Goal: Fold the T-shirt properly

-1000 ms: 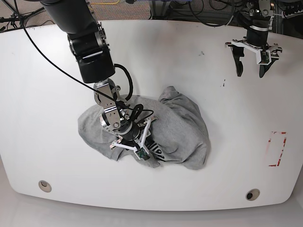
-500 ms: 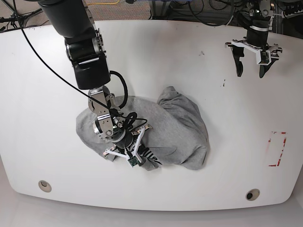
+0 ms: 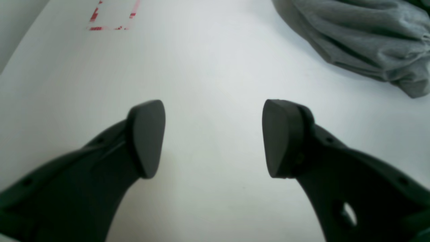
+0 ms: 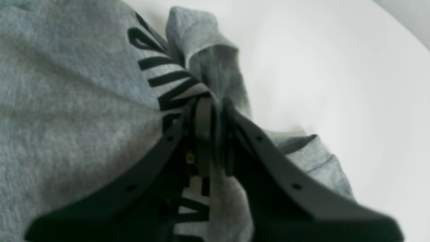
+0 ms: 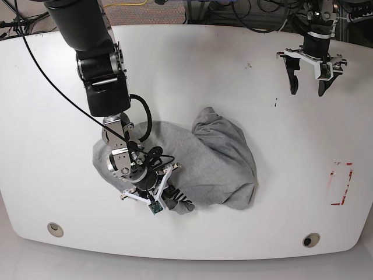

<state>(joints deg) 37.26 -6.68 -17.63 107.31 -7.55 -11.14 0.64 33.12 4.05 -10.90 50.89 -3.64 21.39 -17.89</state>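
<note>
Overhead base view — 2 close wrist views

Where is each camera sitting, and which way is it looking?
Base: high above the white table, looking down at both arms and the crumpled T-shirt.
Left wrist: on the left arm, looking past its open left pincer at bare table, the shirt's edge at top right.
Right wrist: on the right arm, close up on the right pincer pinching cloth by the black lettering.
All three show the T-shirt.

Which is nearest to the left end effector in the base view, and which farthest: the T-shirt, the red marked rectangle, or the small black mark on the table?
From the left end effector:
1. Small black mark, just beside it.
2. Red marked rectangle, near the table's edge.
3. T-shirt, mid-table, slightly farther.
</note>
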